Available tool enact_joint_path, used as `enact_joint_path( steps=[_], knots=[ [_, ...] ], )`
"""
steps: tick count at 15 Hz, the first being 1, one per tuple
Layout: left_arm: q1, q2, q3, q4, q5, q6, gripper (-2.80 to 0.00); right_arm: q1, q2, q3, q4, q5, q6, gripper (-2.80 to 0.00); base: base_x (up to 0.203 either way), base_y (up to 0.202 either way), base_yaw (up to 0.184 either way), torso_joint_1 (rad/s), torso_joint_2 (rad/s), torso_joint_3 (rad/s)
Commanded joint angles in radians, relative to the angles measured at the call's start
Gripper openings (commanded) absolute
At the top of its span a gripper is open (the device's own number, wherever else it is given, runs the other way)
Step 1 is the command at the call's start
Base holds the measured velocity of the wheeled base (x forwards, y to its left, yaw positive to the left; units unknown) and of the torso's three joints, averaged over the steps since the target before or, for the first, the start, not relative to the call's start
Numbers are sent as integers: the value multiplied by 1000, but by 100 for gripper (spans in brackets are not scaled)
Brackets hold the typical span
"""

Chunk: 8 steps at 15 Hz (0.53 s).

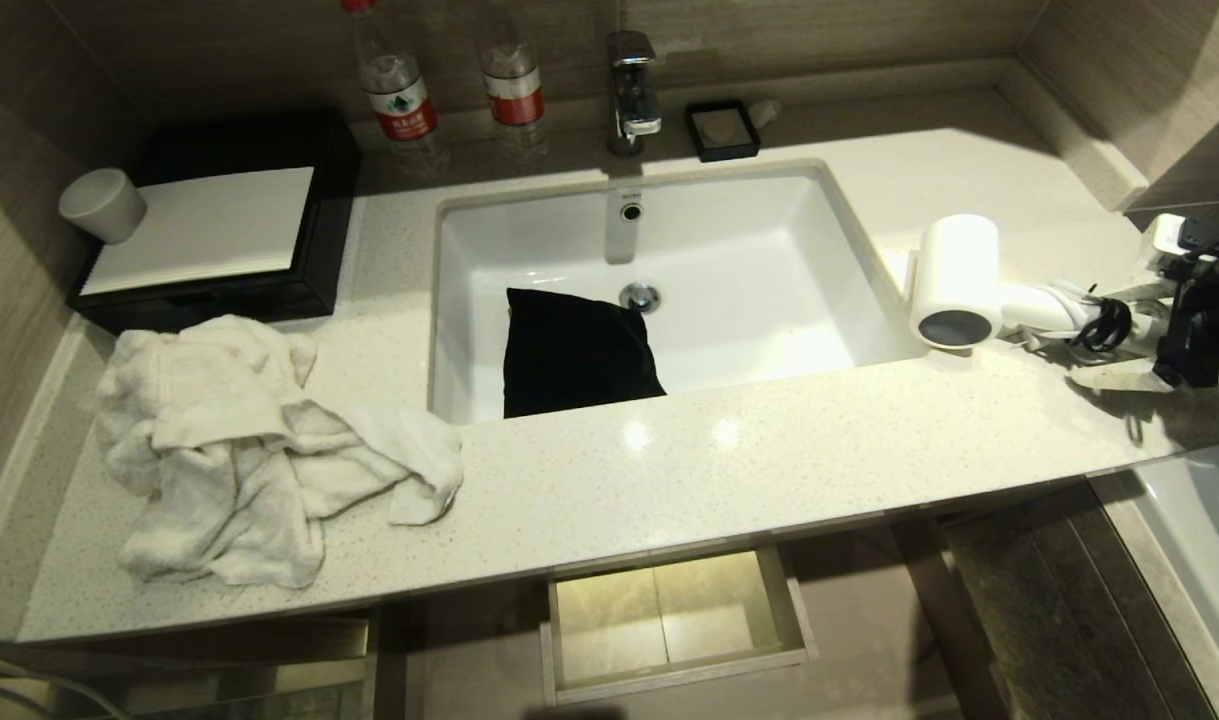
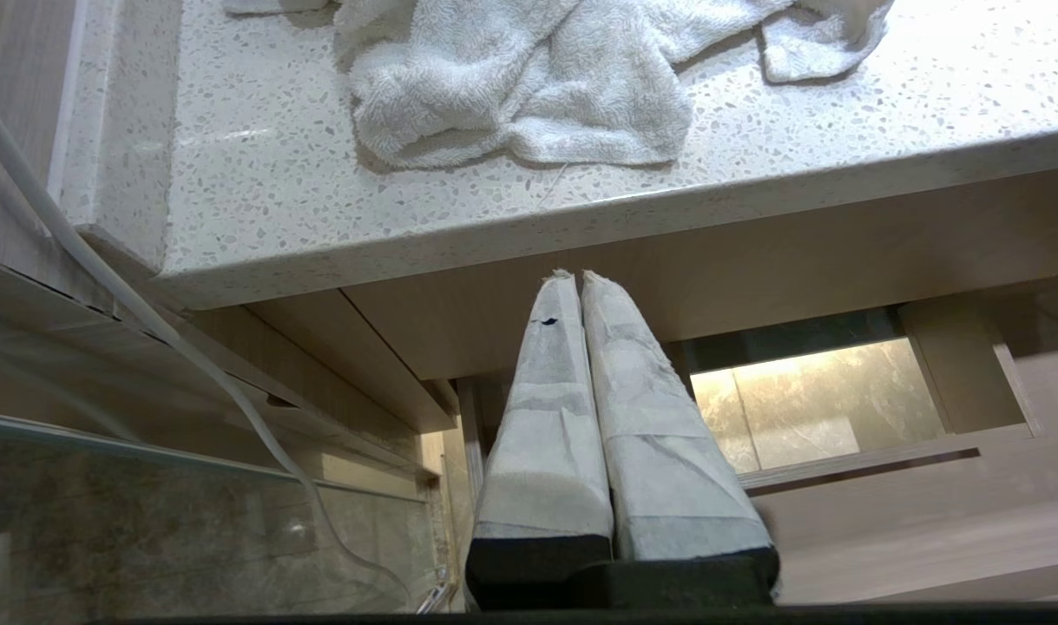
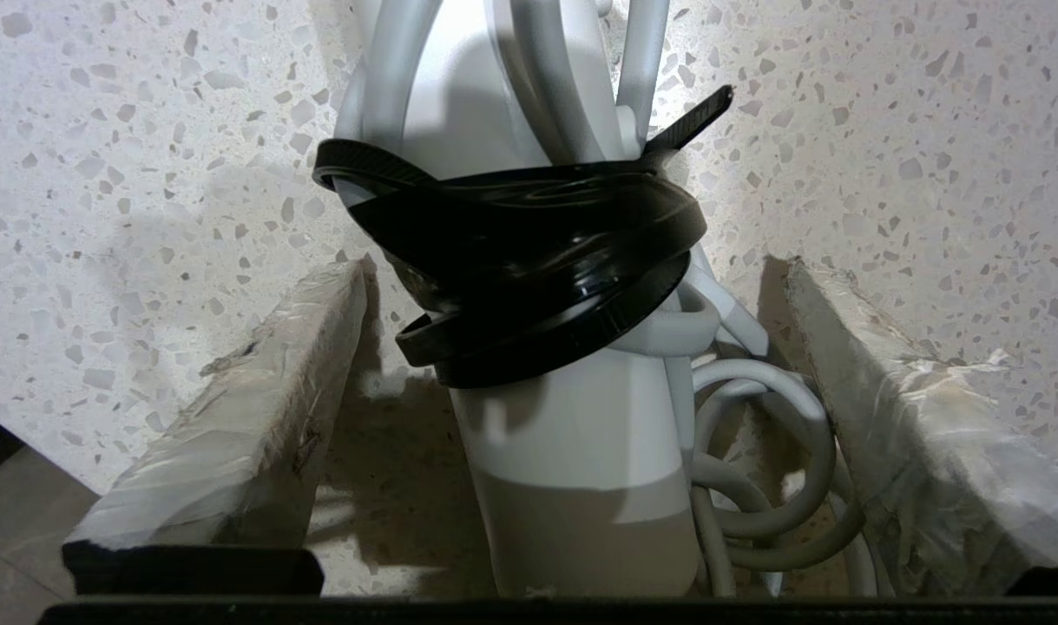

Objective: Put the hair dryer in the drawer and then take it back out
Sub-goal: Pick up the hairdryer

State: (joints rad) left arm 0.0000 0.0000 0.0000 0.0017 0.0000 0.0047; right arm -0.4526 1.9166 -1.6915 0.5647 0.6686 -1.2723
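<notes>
We find no writing we can read; the two bottles (image 1: 401, 85) behind the sink (image 1: 769, 250) carry red labels with illegible print. The hair dryer (image 1: 959, 285) lies on the counter (image 1: 769, 440) just right of the sink, grey end facing forward. The right pincer (image 3: 572, 347) stands with fingers (image 3: 259, 382) spread apart, one each side of the dryer's handle and its black tie (image 3: 529, 252). The drawer (image 1: 669, 625) stands open below the sink. The left pincer (image 2: 578, 286), fingers together, hangs below the counter edge.

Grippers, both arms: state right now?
Left gripper: shut, holding nothing, parked below the countertop edge.
Right gripper: open, jaws either side of the hair dryer handle on the counter, not gripping it.
</notes>
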Motion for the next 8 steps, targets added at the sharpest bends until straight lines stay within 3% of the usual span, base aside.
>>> enact_joint_path(
  steps=[1, 8],
  knots=[
    [0, 0, 2, 0, 0, 0, -280, 0, 4, 0, 3, 8, -7, -280, 0, 0, 0, 0, 0, 0],
    [0, 0, 1, 0, 0, 0, -280, 0, -42, 19, 14, -3, 21, -280, 0, 0, 0, 0, 0, 0]
  ],
)
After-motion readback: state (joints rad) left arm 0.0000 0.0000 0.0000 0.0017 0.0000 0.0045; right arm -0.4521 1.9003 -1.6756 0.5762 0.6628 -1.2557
